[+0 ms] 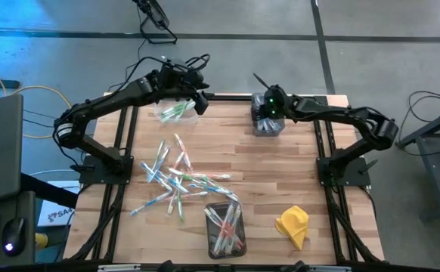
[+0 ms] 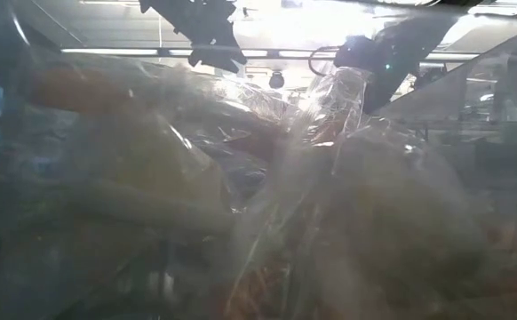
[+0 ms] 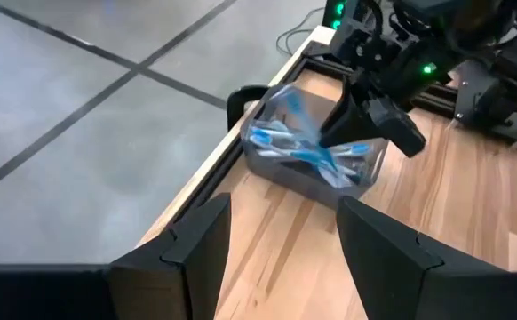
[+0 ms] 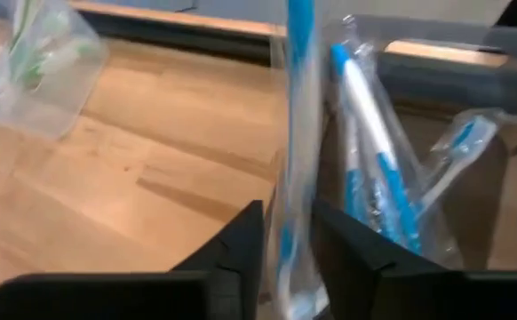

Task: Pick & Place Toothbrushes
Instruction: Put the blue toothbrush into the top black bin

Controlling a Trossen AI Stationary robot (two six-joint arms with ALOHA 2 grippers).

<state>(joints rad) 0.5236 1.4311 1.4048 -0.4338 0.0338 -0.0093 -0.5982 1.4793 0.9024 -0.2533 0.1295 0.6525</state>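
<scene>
Blue toothbrush over the grey bin
My right end effector (image 4: 287,233) pinches a wrapped blue toothbrush (image 4: 298,107) above the bin (image 1: 268,125); my left end effector (image 3: 281,236) hangs released beside it.

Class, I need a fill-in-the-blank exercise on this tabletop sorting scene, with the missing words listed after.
1. The right end effector hovers over the bin holding ____ toothbrushes.
2. The crumpled cloth on the table is ____.
3. The left end effector has its fingers ____.
4. The loose toothbrush pile lies nearer the ____ arm.

Missing words: blue; yellow; open; left
</scene>
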